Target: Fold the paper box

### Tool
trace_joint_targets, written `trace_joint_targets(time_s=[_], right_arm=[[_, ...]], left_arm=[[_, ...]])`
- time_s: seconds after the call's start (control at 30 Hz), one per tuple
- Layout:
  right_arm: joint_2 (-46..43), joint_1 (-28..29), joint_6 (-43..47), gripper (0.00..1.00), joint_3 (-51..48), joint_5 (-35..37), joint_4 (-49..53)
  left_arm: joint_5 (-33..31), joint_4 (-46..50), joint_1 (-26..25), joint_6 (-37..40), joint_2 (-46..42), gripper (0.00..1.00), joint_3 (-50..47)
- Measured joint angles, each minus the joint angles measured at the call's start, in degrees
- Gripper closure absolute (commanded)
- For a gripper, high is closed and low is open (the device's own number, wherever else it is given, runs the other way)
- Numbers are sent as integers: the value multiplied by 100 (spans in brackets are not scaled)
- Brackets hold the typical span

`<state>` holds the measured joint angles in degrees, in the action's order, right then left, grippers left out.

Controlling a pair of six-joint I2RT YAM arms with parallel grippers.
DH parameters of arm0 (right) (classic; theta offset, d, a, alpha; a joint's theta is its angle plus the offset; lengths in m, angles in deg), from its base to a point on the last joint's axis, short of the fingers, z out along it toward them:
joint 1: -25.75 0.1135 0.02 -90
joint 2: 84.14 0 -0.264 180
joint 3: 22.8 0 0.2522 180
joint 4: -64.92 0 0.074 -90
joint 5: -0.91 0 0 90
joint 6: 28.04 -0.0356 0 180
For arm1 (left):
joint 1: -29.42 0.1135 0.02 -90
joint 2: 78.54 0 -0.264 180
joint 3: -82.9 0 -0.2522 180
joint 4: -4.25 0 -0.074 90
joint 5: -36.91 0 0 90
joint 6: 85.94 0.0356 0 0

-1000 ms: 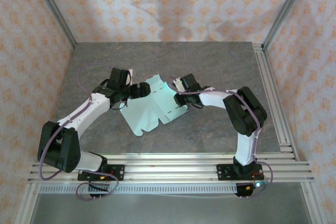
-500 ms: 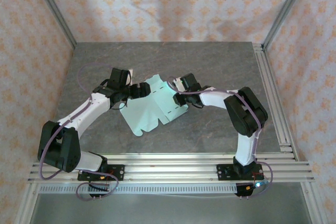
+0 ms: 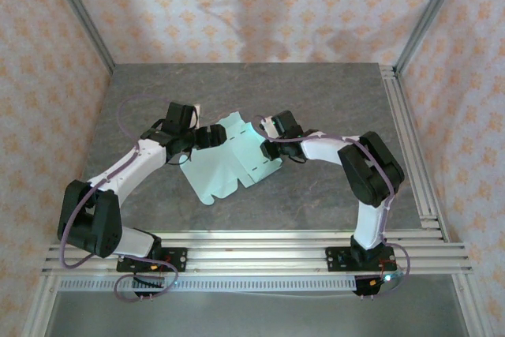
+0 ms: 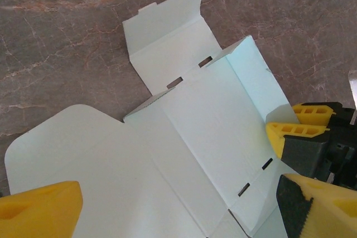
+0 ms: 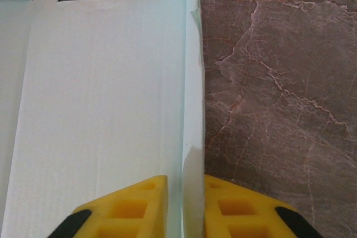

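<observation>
Showed a pale mint paper box [image 3: 225, 165] lying opened out on the grey marbled table [image 3: 331, 92], between the two arms. Found the right gripper [image 5: 187, 193] closing on its upturned right-hand flap. Found the left gripper [image 4: 178, 215] spread wide over its left side.

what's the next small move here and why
Probably swing the right hand inward, folding the upturned side flap over along its crease: it is closing on that flap's edge, while most of the paper box lies flat and the left hand hovers open above it.
</observation>
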<state>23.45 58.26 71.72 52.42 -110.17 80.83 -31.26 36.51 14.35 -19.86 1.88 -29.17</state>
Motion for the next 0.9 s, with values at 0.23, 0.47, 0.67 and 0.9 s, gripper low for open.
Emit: trace_joint_targets(time_s=[0.23,0.47,0.67,0.9], right_arm=[[0,0,-11,85,0,-42,2],[-33,0,20,100,0,-37,37],[-48,0,155,100,4,46,175],[-173,59,546,100,7,579,348]], left_arm=[[0,0,0,0,0,9,0],[0,-13,0,-2,46,9,0],[0,-42,0,-7,52,8,0],[-164,-177,0,-46,42,2,-17]])
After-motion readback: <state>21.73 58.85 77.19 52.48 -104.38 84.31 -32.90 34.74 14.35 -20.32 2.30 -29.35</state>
